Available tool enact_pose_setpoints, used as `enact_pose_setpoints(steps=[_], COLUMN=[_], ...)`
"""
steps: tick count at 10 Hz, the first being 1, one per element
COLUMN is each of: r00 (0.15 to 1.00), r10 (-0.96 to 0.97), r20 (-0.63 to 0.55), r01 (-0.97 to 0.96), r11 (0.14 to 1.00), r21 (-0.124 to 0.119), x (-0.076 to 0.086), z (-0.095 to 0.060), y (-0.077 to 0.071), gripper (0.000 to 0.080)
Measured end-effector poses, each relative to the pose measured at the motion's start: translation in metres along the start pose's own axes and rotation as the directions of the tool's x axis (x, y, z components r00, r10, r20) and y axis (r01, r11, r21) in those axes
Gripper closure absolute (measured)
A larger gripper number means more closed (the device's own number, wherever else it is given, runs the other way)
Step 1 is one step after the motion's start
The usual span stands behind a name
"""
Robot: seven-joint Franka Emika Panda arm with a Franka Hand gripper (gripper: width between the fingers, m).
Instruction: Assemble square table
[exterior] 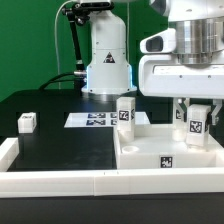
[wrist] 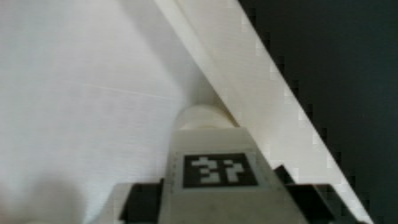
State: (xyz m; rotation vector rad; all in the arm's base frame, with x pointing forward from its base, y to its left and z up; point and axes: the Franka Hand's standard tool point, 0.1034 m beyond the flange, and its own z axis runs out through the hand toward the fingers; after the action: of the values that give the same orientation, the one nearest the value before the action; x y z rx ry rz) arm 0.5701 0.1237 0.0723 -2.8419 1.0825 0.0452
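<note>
The hand [exterior: 197, 116] grips a leg [wrist: 221, 160] at the table top's [exterior: 140, 152] corner; probably light, stiff, slick; pinch its flat sides.

On black table [exterior: 50, 105]: loose leg [exterior: 27, 122] at nine o'clock, marker board [exterior: 92, 119] at centre, top [exterior: 135, 158] at four o'clock, rail [exterior: 60, 180] along six o'clock.

The arm [exterior: 185, 60] reaches straight down, gripper [exterior: 197, 114] vertical, fingers [wrist: 146, 203] seemingly clamped on a leg [exterior: 197, 126].
</note>
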Motion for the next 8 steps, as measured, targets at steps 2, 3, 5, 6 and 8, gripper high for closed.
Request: enact_pose_setpoints(steps=[2,3,5,6,8], r00=[0.994,0.984,0.959,0.953,0.955], r10=[0.109,0.178,0.284,0.302,0.297], r20=[0.008,0.010,0.015,0.015,0.016], r01=[-0.109,-0.178,-0.284,-0.302,-0.297], r11=[0.994,0.984,0.959,0.953,0.955], r21=[-0.007,-0.009,-0.006,-0.005,-0.005], x=[0.0010,0.0014,0.0023,0.0021,0.0018], z=[-0.0002,-0.0005,-0.0005,-0.0002,-0.0001], y=[-0.0010,-0.0017,-0.0014,-0.0016,-0.0017], gripper=[0.0508,0.0508,0.0508,0.0508,0.0431])
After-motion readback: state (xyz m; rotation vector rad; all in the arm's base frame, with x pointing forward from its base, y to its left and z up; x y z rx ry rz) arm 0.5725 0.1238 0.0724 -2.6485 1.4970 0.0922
